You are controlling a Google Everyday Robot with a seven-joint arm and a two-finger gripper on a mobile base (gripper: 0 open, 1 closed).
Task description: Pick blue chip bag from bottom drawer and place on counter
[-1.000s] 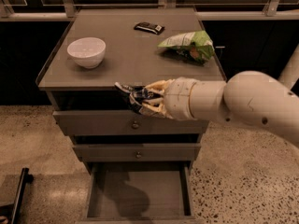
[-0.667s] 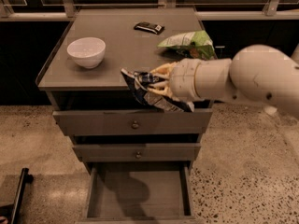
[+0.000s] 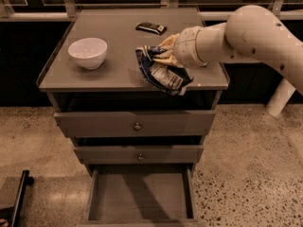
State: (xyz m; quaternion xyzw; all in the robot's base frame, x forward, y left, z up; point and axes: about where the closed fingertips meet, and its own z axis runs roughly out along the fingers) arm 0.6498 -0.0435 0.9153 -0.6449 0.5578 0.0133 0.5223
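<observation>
My gripper (image 3: 158, 56) is shut on the blue chip bag (image 3: 163, 74), a crinkled dark blue bag with a white panel. It holds the bag just above the front right part of the counter (image 3: 113, 70), with the bag's lower end hanging over the front edge. The arm reaches in from the right. The bottom drawer (image 3: 139, 195) stands pulled open below, its grey floor bare.
A white bowl (image 3: 88, 52) sits on the counter's left side. A small black bar wrapper (image 3: 151, 28) lies at the back. Two knobbed drawers (image 3: 137, 126) are shut. A dark object (image 3: 19, 197) lies on the speckled floor at lower left.
The gripper has lifted the bag from in front of the top drawer up and back to over the counter's front right. The green-and-white bag is now hidden behind the arm.
</observation>
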